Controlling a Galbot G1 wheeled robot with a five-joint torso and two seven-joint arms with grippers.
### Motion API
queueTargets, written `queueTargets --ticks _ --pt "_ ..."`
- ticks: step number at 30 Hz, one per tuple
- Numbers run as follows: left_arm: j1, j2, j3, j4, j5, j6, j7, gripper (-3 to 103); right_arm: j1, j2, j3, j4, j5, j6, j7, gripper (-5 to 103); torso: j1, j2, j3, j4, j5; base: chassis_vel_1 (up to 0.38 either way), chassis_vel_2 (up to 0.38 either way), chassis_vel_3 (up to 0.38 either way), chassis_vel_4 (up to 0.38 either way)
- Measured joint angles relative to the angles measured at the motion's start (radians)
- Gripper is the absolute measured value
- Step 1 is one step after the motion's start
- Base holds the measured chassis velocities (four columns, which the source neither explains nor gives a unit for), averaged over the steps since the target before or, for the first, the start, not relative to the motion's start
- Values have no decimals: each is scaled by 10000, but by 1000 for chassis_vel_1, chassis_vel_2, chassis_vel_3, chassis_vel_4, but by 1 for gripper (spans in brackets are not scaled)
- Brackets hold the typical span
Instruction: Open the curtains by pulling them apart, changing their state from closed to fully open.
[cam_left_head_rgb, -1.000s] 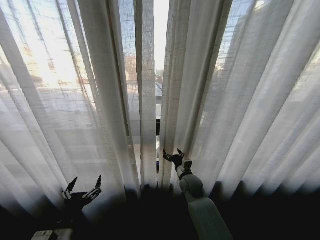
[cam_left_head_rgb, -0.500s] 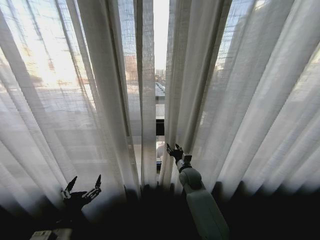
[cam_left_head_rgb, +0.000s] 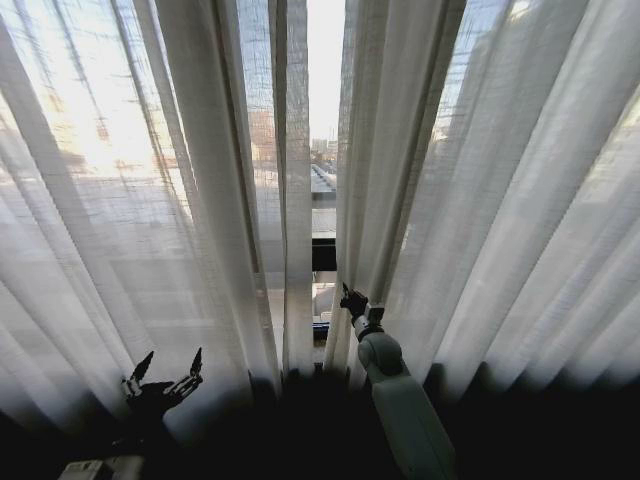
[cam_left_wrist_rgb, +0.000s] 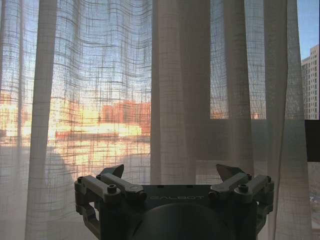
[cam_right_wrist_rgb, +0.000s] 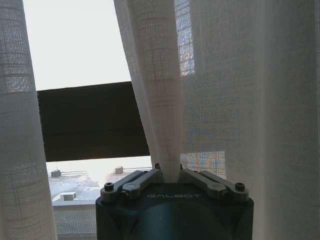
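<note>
The curtains hang as two sheer pleated panels, the left panel (cam_left_head_rgb: 200, 200) and the right panel (cam_left_head_rgb: 480, 220), with a narrow gap between them at the centre. My right gripper (cam_left_head_rgb: 352, 300) is at the inner edge of the right panel, low down. In the right wrist view the right gripper (cam_right_wrist_rgb: 168, 172) is shut on a pinched fold of the right panel (cam_right_wrist_rgb: 155, 100). My left gripper (cam_left_head_rgb: 165, 378) hangs low on the left, just before the left panel, open. In the left wrist view the left gripper (cam_left_wrist_rgb: 172, 176) has its fingers spread, and the left panel (cam_left_wrist_rgb: 180, 90) hangs beyond them.
A dark window frame bar (cam_left_head_rgb: 322, 256) crosses the gap, with buildings outside beyond it; the same frame bar (cam_right_wrist_rgb: 90, 122) is close ahead in the right wrist view. The curtain hems meet a dark strip along the bottom. A pale object (cam_left_head_rgb: 100, 468) sits at the bottom left.
My right gripper has reached forward to the right panel's inner edge and gone from open to shut on its fold. The centre gap has widened slightly. The left arm has not moved.
</note>
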Motion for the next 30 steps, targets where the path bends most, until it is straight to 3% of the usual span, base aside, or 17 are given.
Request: queueTargets --ticks 15,30 --pt "116 -49 -99 18 -93 -100 -2 100 10 82 -122 178 74 -233 90 0 1 0 0 2 -2 -21 -26 20 19" --pt "109 -41 -80 72 -116 -221 -1 100 -27 53 21 218 74 -262 243 0 -1 0 0 0 2 -223 -233 239 217"
